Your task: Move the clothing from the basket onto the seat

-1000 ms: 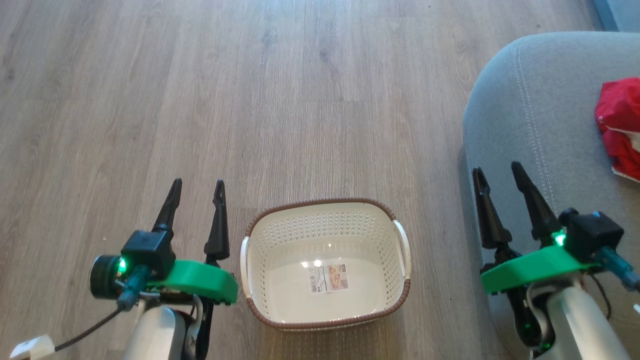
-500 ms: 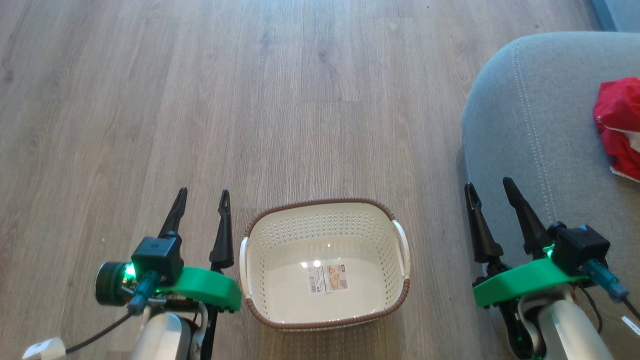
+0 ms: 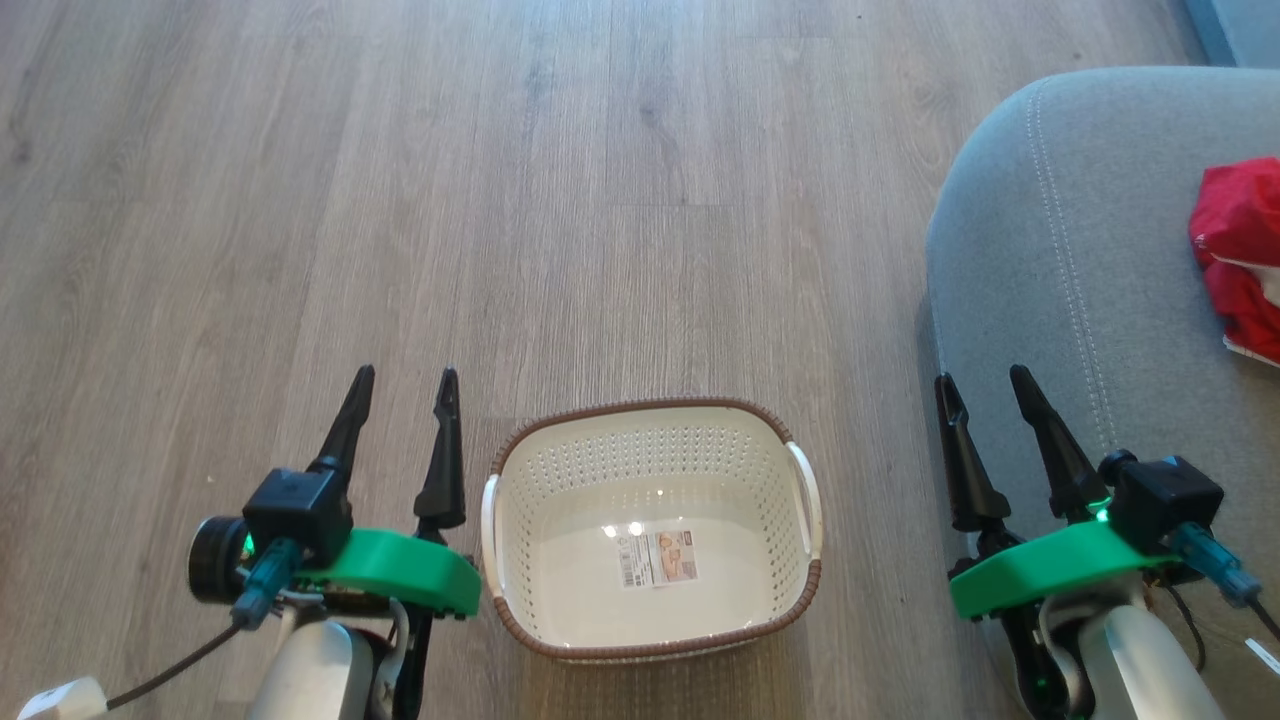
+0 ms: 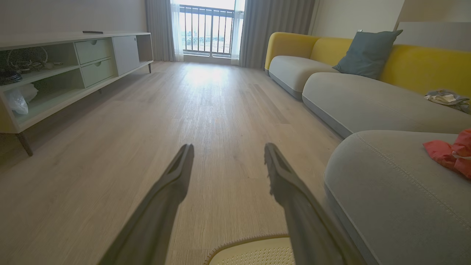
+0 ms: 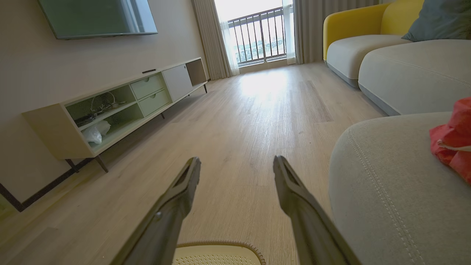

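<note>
The cream basket (image 3: 768, 465) with a brown braided rim sits on the floor between my arms, holding nothing but a paper label on its bottom. Its rim also peeks into the left wrist view (image 4: 254, 248) and the right wrist view (image 5: 220, 254). Red clothing (image 3: 1238, 260) lies on the grey seat (image 3: 1060, 250) at the right edge, also seen as clothing (image 4: 449, 152) on the seat (image 4: 386, 191) and clothing (image 5: 452, 141) on the seat (image 5: 386, 184). My left gripper (image 3: 405, 372) stands open left of the basket. My right gripper (image 3: 980, 378) stands open at the seat's near edge, nothing between its fingers.
Wooden floor (image 3: 560, 200) stretches ahead. A low TV cabinet (image 4: 73, 70) runs along the left wall. A yellow-backed sofa (image 4: 349, 66) with a blue-grey pillow (image 4: 366, 51) lines the right, with a crumpled cloth (image 4: 447, 98) on it. A balcony door (image 4: 208, 31) is at the far end.
Both arms have drawn back slightly toward me and settled lower in the head view. The basket and the red clothing have not moved.
</note>
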